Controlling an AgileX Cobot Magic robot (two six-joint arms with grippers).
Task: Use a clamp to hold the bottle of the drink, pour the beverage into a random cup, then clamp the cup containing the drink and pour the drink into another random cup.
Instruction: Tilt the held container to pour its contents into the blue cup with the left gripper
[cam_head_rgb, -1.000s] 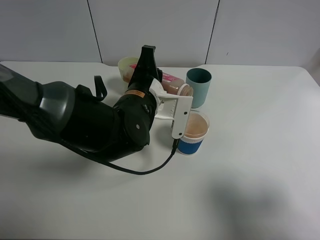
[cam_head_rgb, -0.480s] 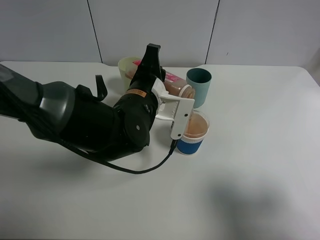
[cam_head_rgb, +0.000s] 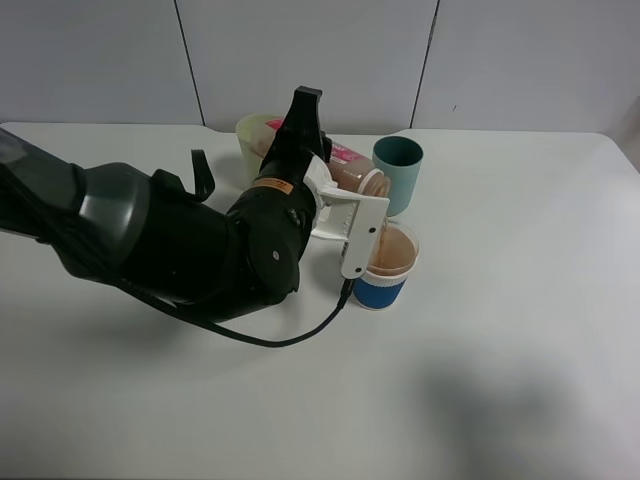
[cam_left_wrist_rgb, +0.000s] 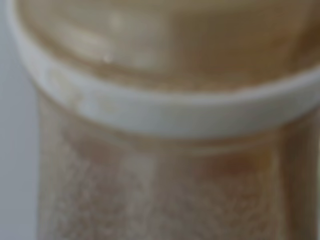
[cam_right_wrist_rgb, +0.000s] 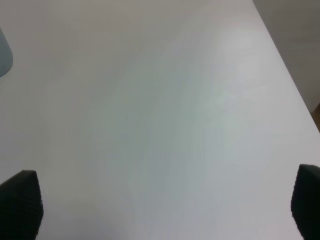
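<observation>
White table (cam_head_rgb: 520, 330), grey panelled wall behind, nothing fancy. Going left to right from the high view: my big black left arm comes in from the left side, and a pale yellow-green cup (cam_head_rgb: 250, 135) peeks out behind it near the back. It isn't part of the job as far as I can tell.

My left gripper (cam_head_rgb: 308, 150) is clamped tight on the bottle (cam_head_rgb: 350, 172), which is tipped almost flat with its mouth hanging just over the blue-and-white cup (cam_head_rgb: 388, 265). My left wrist cam is useless here, just a blurry close-up of the bottle (cam_left_wrist_rgb: 160, 175) with brownish drink inside.

That cup already has a good level of pinkish-brown drink in it, so I'd say the first pour is well along, maybe nearly done. The teal cup (cam_head_rgb: 398, 172) stands just behind it, and I can't see any drink in it.

My right gripper (cam_right_wrist_rgb: 162, 202) is off on its own above bare table, jaws spread wide, holding nothing.

Left to do: right the bottle, park it, grab the filled cup, tip it into the teal one.
</observation>
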